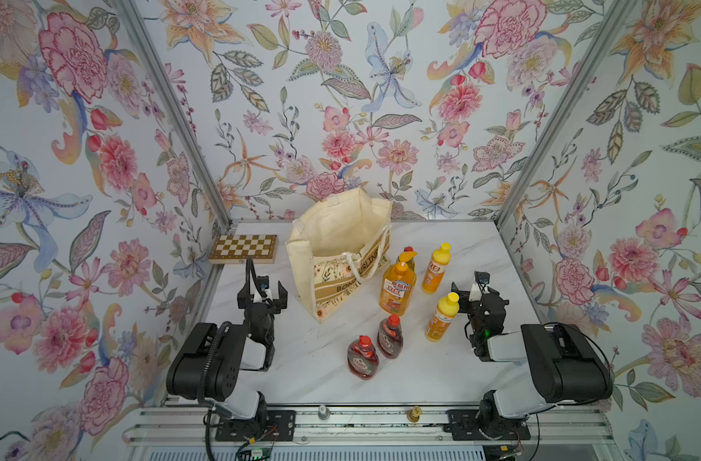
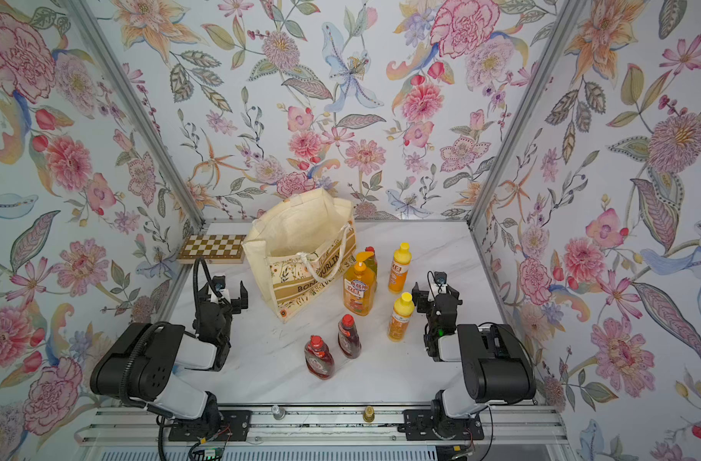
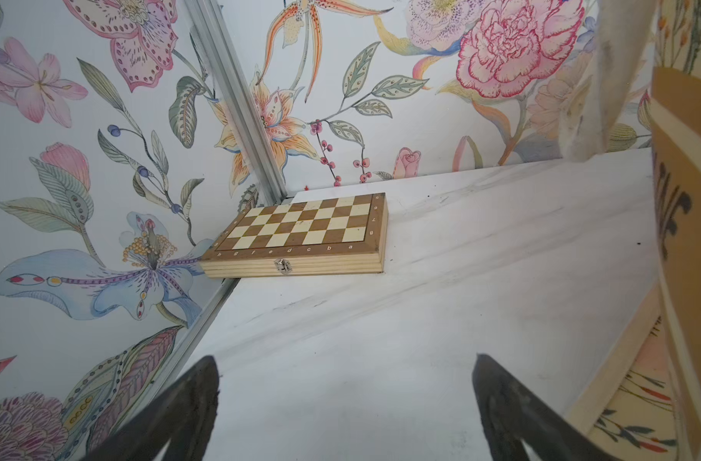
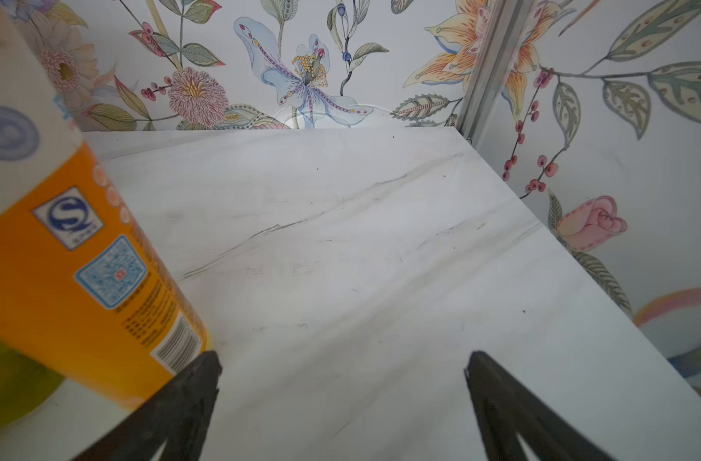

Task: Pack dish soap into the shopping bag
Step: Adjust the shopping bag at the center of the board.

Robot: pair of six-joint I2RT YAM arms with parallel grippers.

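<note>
While your left gripper (image 1: 263,294) and right gripper (image 1: 469,285) gape wide and empty, watch the soft shopping bag (image 1: 332,239): a bottle caught on its rim or rope handle could fold or tip it. All the dish soap stands outside, beside the bag on the right gripper's side: one pump bottle (image 1: 396,287), two yellow-capped bottles (image 1: 442,319), two dark-red bottles (image 1: 390,339), one olive-green bottle (image 1: 410,258) half hidden. You have six bottles, one bag, one chessboard (image 1: 243,247).

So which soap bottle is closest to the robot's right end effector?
The front yellow-capped orange bottle: it stands right beside the right end effector, while its twin stands farther back.
</note>
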